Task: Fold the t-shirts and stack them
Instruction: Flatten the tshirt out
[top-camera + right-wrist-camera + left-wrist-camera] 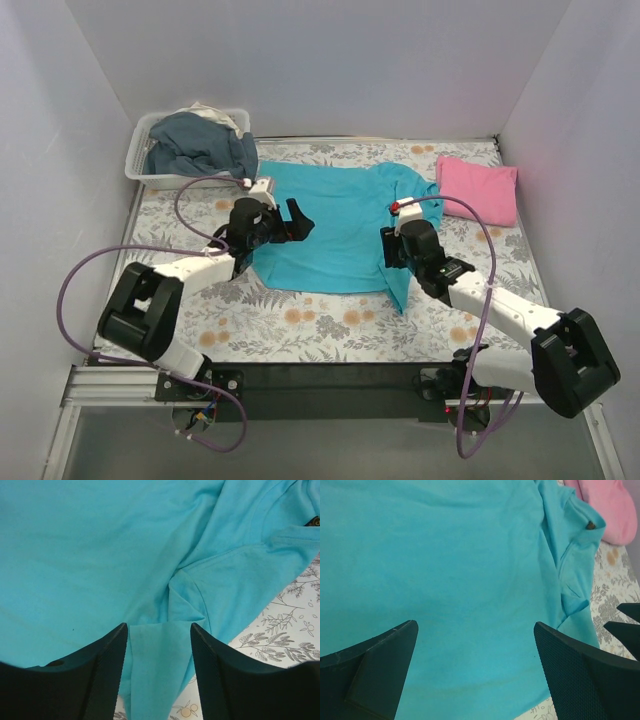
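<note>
Left gripper (291,222) wide above the spread turquoise t-shirt (335,235), right gripper (159,628) closing astride its near sleeve (159,680), probably readying a fold.

no readable text anywhere; the small brown neck tag (590,525) on the turquoise t-shirt (445,570) is too blurred.

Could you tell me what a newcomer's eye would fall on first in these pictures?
A bright turquoise cotton t-shirt lies spread across the middle of the floral-patterned table, with the left pincer open and right pincer half-open over it. A folded pink t-shirt sits at the far right corner.
</note>
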`<state>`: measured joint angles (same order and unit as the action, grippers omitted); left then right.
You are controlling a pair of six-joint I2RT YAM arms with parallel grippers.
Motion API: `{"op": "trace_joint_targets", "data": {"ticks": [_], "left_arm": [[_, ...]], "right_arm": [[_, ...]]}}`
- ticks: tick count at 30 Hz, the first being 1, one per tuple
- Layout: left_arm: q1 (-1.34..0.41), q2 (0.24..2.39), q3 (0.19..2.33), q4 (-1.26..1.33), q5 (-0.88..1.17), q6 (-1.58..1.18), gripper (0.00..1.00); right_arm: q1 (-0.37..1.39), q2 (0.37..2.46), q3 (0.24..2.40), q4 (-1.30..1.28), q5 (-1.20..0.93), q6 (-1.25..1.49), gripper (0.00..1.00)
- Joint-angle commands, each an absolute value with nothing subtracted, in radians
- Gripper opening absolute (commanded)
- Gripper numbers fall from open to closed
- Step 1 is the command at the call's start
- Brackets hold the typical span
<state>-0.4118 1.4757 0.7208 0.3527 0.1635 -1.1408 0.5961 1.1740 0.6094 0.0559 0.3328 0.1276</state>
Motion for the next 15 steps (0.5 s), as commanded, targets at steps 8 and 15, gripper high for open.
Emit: {"op": "trace_joint_targets", "data": {"ticks": [8,15], "left_arm": [[-0.511,1.768,0.887,0.482,0.161,-1.131,0.94],[-0.512,1.871,0.928,0.451,0.1,-1.118,0.95]], "right_arm": [[0.598,1.295,0.603,0.138,0.175,0.178,0.35],[0.6,1.371,0.61,0.137,0.196,0.19,0.34]]}}
